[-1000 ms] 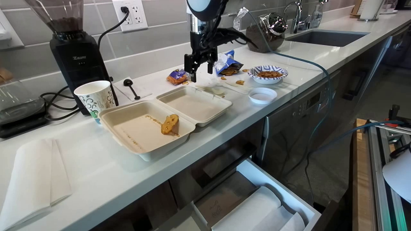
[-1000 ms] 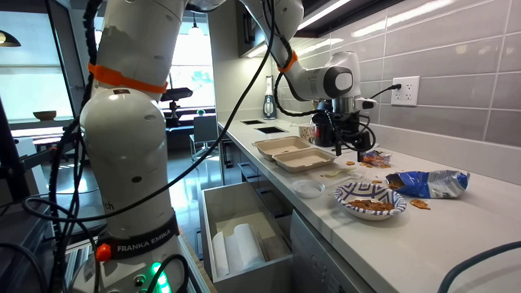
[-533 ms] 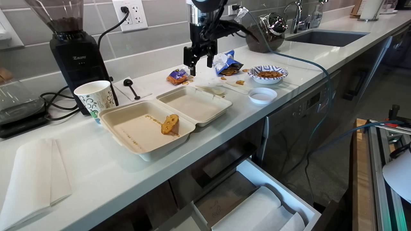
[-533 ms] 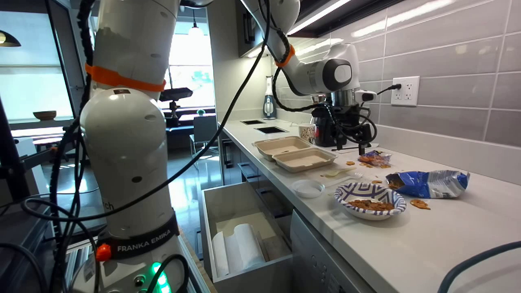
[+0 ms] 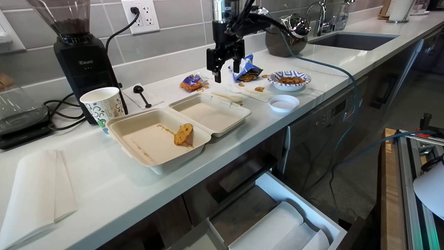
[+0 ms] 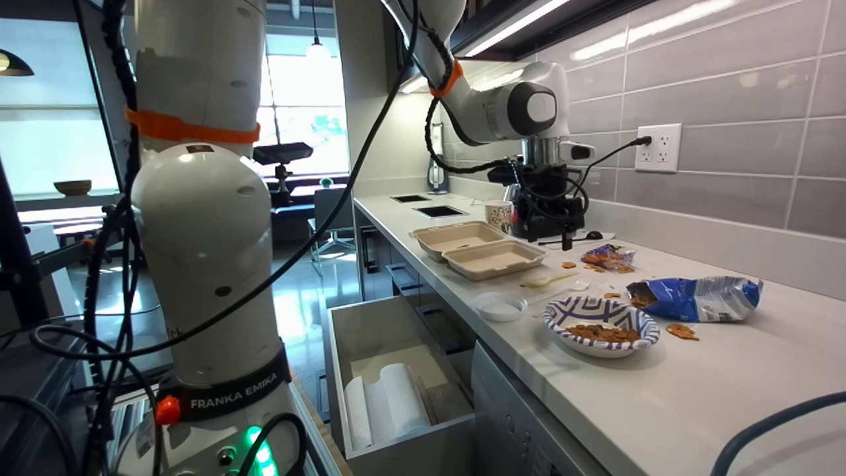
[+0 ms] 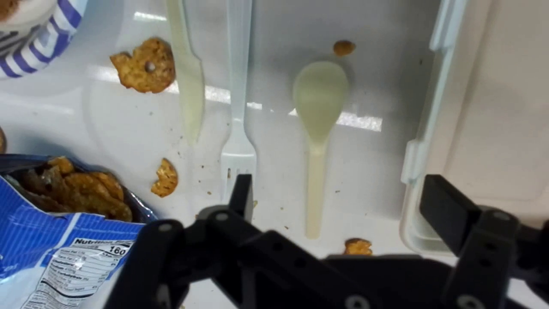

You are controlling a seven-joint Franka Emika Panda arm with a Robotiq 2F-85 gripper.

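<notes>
On the counter | spoon: pale cream, egg-shaped head, slim straight handle | hand: spread wide above it

The spoon looked smooth and plastic on my feed, the counter glossy, the container matt and papery, the bag shiny, the cracker rough, and my gripper matt.

Your gripper is black, and you see a pale cream spoon, a white fork, a blue-and-white snack bag, a beige clamshell box, and a white bowl patterned with blue geometric bands.
</notes>
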